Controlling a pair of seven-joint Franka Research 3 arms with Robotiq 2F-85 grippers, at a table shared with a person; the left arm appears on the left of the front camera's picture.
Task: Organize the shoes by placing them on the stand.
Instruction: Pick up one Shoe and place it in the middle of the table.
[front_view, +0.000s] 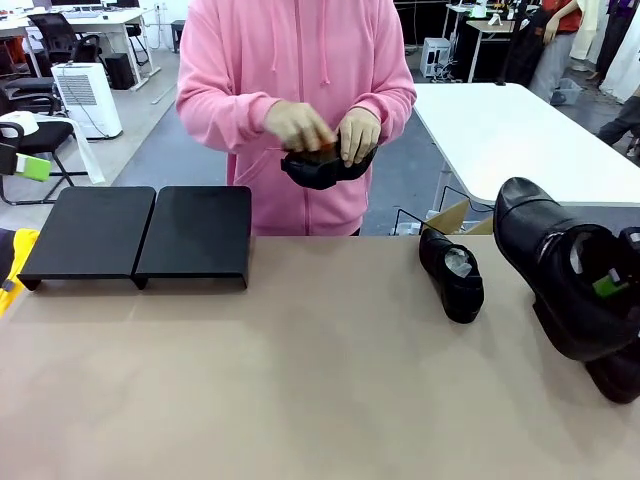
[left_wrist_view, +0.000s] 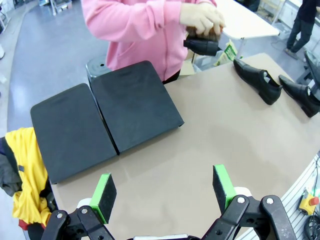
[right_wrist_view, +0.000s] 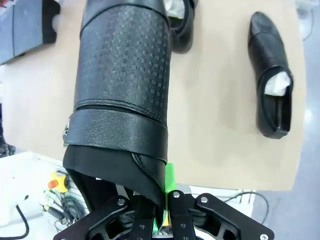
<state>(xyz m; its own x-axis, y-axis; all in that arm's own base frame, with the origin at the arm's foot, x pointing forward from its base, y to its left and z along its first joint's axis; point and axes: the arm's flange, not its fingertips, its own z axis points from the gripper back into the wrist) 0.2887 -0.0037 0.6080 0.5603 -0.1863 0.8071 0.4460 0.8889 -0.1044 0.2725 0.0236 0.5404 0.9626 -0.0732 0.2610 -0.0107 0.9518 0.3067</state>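
- Our right gripper (right_wrist_view: 162, 202) is closed tight on the heel end of one shoe (right_wrist_view: 122, 90), pinching the leather between its fingers.
- In the front view, this held shoe is up off the table (front_view: 300, 380) at the right side. It is tilted, with its toe raised toward the far left.
- A second shoe (front_view: 620, 375) lies on the table at the right edge, just below and nearer than the held one, which hides most of it.
- A third shoe (front_view: 452, 272) lies on the table right of the middle, close to the far edge. Its toe points toward the far side and pale stuffing shows in its opening.
- The fourth shoe (front_view: 320, 168) is in the person's hands (front_view: 300, 125) beyond the far edge, held in front of a pink hoodie (front_view: 300, 60). We see something small and brown pressed on it, but it is too small to tell what.
- The stand (front_view: 140, 232) sits at the far left of the table. It shows as two flat black panels side by side with their edges touching, and it is well apart from all four shoes.
- Our left gripper (left_wrist_view: 165, 192) is open, its green pads (left_wrist_view: 106, 192) spread wide. It hangs over the tan tabletop on the near side of the stand.
- A yellow cloth (left_wrist_view: 30, 170) hangs off the table's left edge, just beside the stand's left panel.
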